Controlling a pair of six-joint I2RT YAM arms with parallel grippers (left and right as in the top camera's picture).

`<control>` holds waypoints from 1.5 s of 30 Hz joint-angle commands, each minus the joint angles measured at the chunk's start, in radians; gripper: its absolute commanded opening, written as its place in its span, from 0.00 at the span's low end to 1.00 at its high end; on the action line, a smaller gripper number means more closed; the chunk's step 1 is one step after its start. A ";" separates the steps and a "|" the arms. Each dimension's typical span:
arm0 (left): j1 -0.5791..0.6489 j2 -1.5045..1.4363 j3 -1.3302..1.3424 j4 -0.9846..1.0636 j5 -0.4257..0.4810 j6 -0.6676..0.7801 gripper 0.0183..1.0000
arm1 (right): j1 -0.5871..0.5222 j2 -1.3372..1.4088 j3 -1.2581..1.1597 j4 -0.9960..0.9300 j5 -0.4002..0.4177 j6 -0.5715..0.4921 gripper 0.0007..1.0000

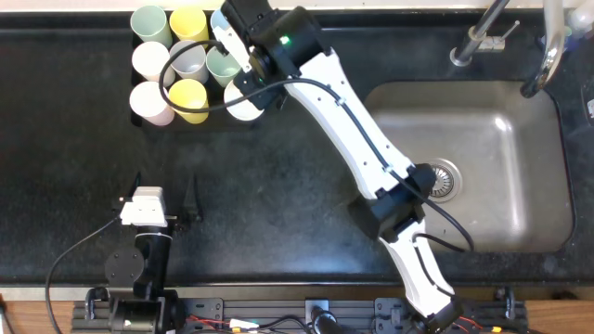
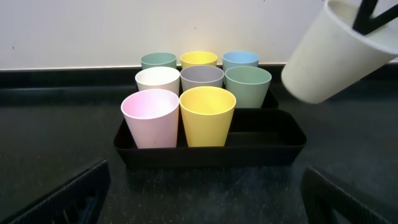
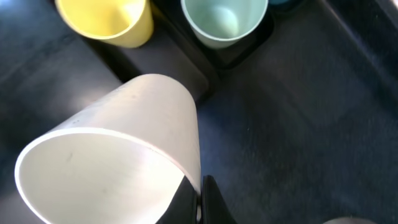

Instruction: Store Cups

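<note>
A black tray (image 2: 211, 155) is sitting on a dark table (image 2: 56, 124) at centre frame, holding eight upright pastel cups (image 2: 208, 115). At upper right, a white cup (image 2: 329, 56) is hanging tilted, the right pincer (image 2: 372, 18) gripping its rim.

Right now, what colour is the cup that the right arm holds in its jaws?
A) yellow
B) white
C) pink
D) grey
B: the cup that the right arm's jaws pinch at the rim is white, and it hangs tilted near the black tray.
</note>
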 commanded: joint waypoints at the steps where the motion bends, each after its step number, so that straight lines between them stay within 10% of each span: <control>1: 0.004 -0.009 -0.002 -0.002 -0.001 -0.007 1.00 | -0.002 0.011 0.047 0.017 0.023 0.012 0.04; 45: 0.004 -0.009 -0.002 -0.002 -0.001 -0.007 1.00 | 0.021 0.234 0.044 0.094 0.031 0.024 0.04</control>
